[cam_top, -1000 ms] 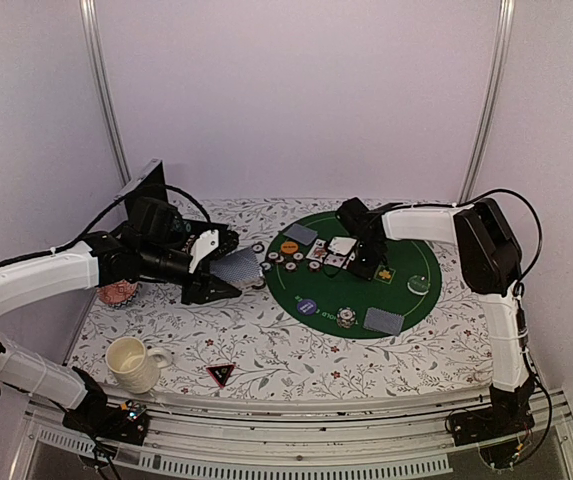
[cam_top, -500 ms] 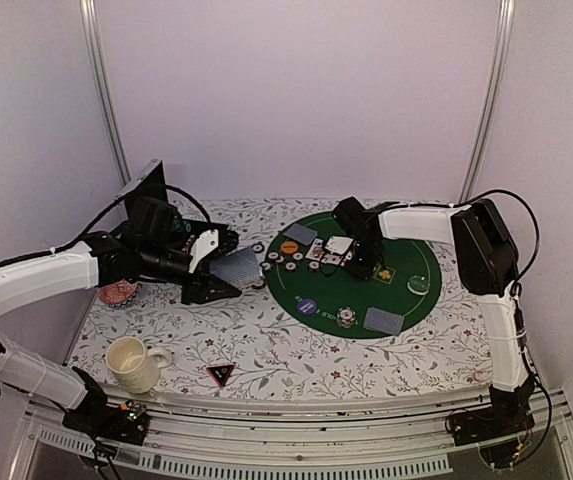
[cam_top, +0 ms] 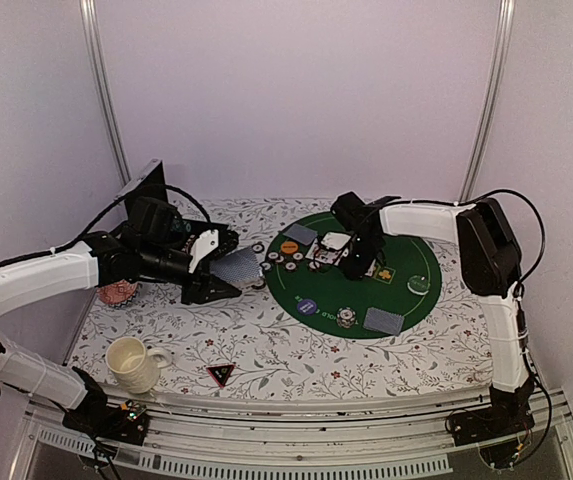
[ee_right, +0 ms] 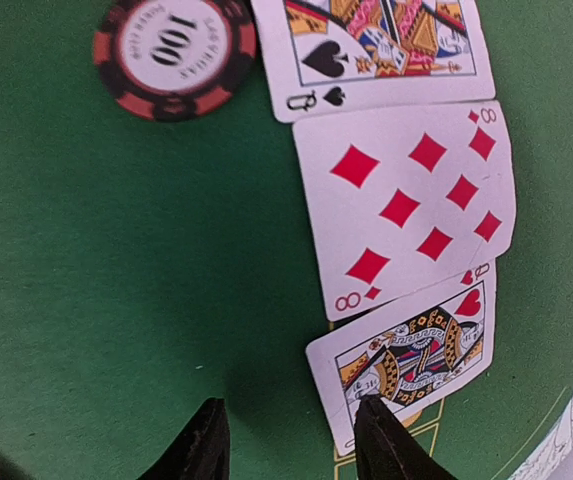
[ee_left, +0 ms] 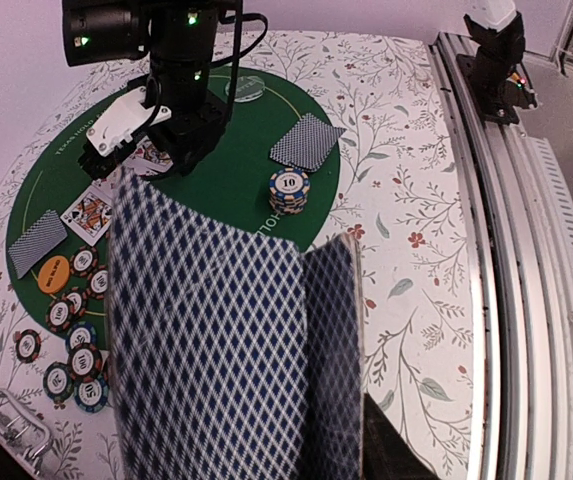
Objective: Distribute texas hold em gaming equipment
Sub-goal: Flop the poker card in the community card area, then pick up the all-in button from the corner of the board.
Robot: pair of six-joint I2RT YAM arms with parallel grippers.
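On the green mat (cam_top: 363, 290), face-up cards (ee_right: 406, 205) are laid in a row, with chips (ee_left: 289, 189) and face-down cards (ee_left: 307, 141) placed around. The right gripper (ee_right: 291, 432) is held parted and empty over them. The deck (ee_left: 216, 340) is clamped in the left gripper (cam_top: 218, 280); further dealing seemingly remains.

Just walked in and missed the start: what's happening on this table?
A poker layout is being dealt. The left gripper holds a deck of blue-backed cards beside the green mat. The right gripper, open, hangs over face-up cards on the mat, one fingertip by the heart face card.
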